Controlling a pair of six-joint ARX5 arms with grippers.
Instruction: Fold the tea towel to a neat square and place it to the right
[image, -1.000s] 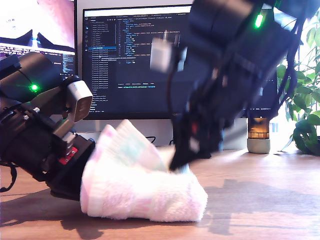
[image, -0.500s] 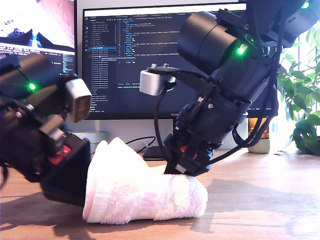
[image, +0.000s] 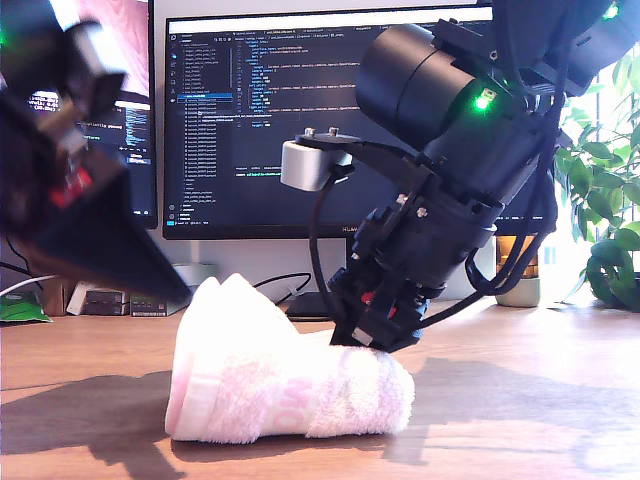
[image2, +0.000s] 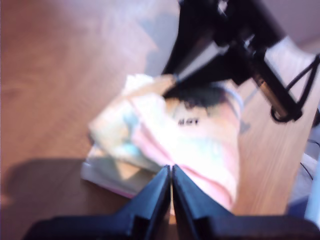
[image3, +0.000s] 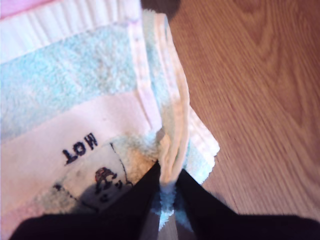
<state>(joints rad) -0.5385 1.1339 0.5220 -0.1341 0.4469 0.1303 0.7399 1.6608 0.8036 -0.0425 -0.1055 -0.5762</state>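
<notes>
The tea towel (image: 280, 390) lies on the wooden desk as a thick folded bundle, whitish with pink and mint tints; the wrist views show the same towel (image2: 175, 135) (image3: 75, 85). My second gripper (image: 365, 335) presses down on the bundle's end at the exterior view's right. In its own view my second gripper (image3: 167, 175) is shut on a folded edge of the cloth. My first gripper (image: 172, 288) hangs raised and blurred above the bundle's end at the exterior view's left, clear of the cloth. Seen in its wrist view, my first gripper (image2: 171, 170) is shut and holds nothing.
A large monitor (image: 270, 120) and a second screen (image: 130, 120) stand behind the desk (image: 520, 400). A small lamp (image: 517, 270) and a leafy plant (image: 610, 200) stand at the exterior view's right. Small boxes (image: 110, 300) and cables lie at the back.
My first gripper let go of the towel's end at the exterior view's left and rose away from it. My second gripper came down onto the other end and has held still since.
</notes>
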